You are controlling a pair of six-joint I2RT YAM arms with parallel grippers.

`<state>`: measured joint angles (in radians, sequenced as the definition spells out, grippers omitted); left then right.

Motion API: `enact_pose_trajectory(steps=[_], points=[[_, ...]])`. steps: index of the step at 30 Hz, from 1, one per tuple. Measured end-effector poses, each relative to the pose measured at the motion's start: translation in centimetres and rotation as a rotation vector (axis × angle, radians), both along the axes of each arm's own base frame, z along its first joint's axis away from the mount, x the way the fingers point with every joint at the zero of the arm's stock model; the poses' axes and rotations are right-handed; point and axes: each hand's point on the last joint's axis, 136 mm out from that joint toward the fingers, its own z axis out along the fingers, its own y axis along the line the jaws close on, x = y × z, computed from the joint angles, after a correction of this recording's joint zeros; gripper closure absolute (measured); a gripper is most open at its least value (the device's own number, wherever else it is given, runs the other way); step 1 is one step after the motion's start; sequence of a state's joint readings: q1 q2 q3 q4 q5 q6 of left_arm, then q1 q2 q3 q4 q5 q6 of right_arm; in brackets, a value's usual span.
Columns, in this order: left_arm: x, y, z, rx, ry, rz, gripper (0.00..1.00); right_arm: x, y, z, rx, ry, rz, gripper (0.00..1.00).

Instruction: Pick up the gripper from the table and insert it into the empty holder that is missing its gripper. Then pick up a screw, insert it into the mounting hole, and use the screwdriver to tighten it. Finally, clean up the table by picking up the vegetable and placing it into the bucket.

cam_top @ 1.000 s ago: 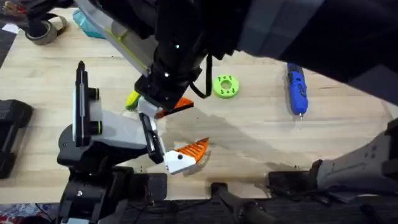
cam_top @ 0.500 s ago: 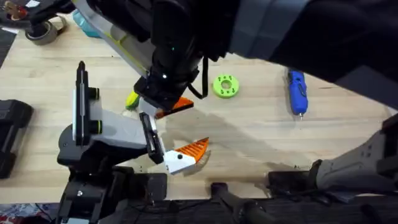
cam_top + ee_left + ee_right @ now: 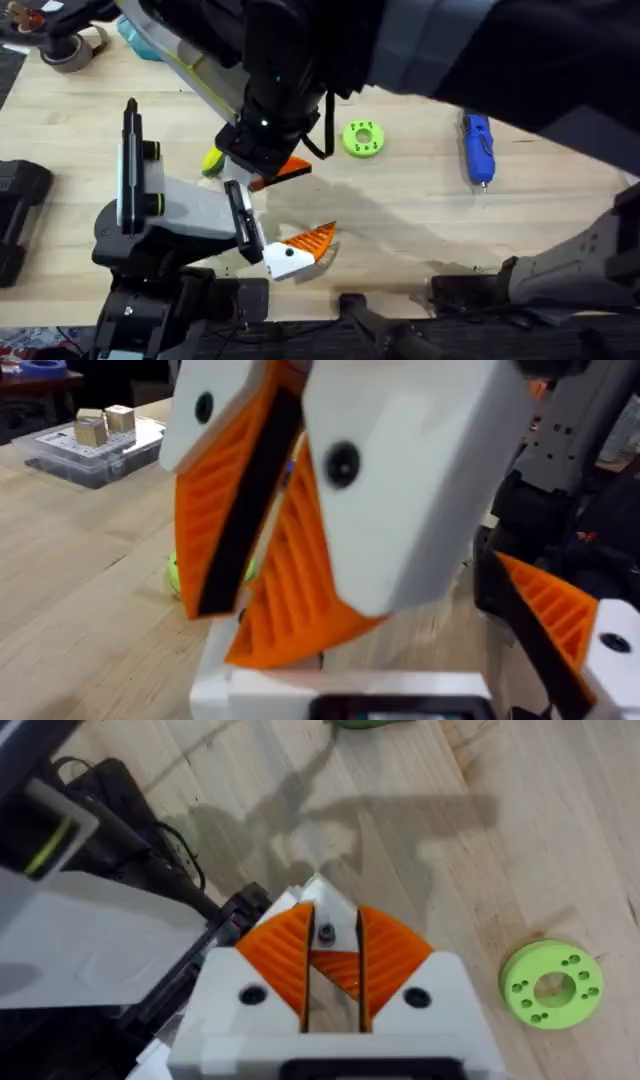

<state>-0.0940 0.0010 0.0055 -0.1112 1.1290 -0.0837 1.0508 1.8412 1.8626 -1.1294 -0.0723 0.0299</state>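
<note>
The gripper, a small orange wedge, is clamped between the right gripper's orange pads, its long axis in line with the fingers and its tip aimed back toward the wrist, close to the holder at the grey-white arm body's end. From overhead it shows as an orange sliver pointing right under the dark right arm, with the screwdriver, the green disc and part of the vegetable on the table. The left wrist view has the left gripper with only one finger, at the right edge.

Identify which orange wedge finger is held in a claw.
The darker, smooth orange wedge finger, clamped in the right claw; the paler ribbed orange finger sits unheld at the grey-white arm tip.
</note>
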Motion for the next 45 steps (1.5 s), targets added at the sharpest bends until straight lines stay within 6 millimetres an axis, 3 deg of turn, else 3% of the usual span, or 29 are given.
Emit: enact_pose_trajectory(steps=[45], points=[[-0.01, 0.00, 0.00, 0.000, -0.001, -0.001, 0.014, -0.16, -0.27, 0.13, -0.007, 0.004, 0.000, 0.812]])
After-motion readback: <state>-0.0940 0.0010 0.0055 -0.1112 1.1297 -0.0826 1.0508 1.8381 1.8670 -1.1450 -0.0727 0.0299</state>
